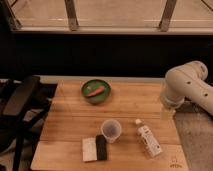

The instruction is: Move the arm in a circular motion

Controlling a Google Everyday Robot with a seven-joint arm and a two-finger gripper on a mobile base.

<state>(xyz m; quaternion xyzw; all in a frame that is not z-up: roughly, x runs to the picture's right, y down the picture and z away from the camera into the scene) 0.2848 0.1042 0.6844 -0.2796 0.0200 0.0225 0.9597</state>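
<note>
My white arm (187,82) comes in from the right edge and bends over the right side of the wooden table (65,130). My gripper (167,113) hangs below the arm's end as a pale shape at the table's right edge, right of the bottle. It holds nothing that I can see.
A green bowl (96,92) with an orange piece in it stands at the table's back middle. A clear cup (111,129) stands near the front, with a white and black sponge (94,148) to its left and a white bottle (148,139) lying to its right. Black chairs (20,107) stand on the left. A window wall runs behind.
</note>
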